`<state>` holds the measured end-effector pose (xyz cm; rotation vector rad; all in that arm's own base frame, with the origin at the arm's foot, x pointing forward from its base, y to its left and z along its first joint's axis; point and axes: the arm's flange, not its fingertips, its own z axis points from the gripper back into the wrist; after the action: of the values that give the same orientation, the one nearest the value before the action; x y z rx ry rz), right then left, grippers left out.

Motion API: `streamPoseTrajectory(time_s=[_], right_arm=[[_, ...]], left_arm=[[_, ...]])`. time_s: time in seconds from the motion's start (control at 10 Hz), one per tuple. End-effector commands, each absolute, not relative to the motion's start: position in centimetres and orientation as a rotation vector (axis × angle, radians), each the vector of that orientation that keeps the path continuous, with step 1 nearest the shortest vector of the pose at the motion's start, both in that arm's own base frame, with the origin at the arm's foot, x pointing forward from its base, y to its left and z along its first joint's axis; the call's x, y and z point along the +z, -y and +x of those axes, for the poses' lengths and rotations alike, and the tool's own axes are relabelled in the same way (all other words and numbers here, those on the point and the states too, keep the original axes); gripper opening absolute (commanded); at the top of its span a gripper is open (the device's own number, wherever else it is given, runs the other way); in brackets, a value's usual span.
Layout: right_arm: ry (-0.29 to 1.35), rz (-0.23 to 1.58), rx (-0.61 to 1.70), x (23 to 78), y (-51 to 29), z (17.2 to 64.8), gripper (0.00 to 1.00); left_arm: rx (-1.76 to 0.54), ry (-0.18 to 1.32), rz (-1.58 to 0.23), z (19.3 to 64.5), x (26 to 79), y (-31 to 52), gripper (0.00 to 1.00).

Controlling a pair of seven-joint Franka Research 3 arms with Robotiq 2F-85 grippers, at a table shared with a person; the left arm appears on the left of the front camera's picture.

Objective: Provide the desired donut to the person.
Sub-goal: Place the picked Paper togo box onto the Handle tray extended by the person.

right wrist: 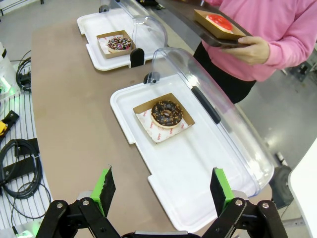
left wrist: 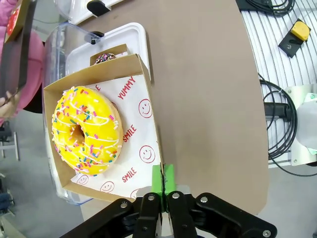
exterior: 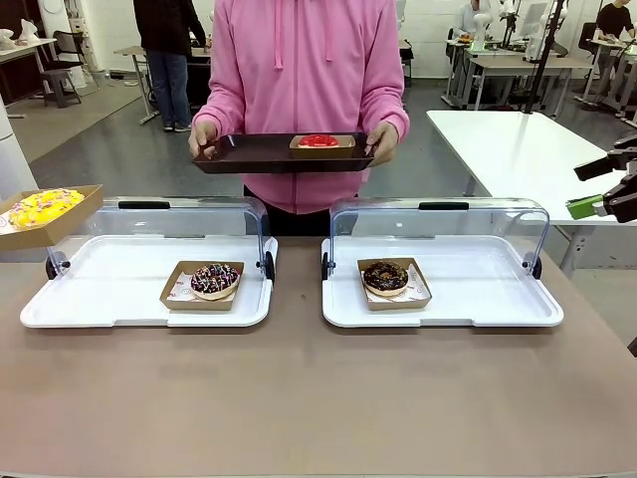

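Observation:
A yellow sprinkled donut [left wrist: 87, 131] lies in a cardboard box [left wrist: 143, 148] lined with paper. My left gripper [left wrist: 162, 179] is shut on that box's edge and holds it in the air at the table's far left [exterior: 40, 214]. Across the table, the person [exterior: 309, 70] in a pink hoodie holds out a dark tray [exterior: 239, 159]. On it sits a red-iced donut [exterior: 319, 141] in its own box. My right gripper [right wrist: 162, 191] is open with nothing between its fingers, raised at the table's right side [exterior: 589, 187].
Two white trays with raised clear lids stand on the brown table. The left tray [exterior: 100, 294] holds a boxed chocolate donut with sprinkles [exterior: 214, 279], the right tray [exterior: 478, 289] a boxed dark chocolate donut [exterior: 386, 276]. A white table [exterior: 518, 149] stands at the back right.

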<state>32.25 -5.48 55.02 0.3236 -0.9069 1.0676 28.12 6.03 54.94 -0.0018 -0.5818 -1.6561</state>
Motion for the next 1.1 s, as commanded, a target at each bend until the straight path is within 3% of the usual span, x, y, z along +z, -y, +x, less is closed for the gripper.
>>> streamPoseTrajectory(time_s=[0.0, 1.0], right_arm=[[0.909, 0.333, 1.065, 54.92, 5.48, 32.31, 1.00], [0.909, 0.333, 1.065, 54.92, 5.48, 32.31, 1.00]], left_arm=[[-1.646, 0.562, 0.000, 27.95, 54.82, -6.09, 0.00], [-1.646, 0.562, 0.000, 27.95, 54.82, -6.09, 0.00]])
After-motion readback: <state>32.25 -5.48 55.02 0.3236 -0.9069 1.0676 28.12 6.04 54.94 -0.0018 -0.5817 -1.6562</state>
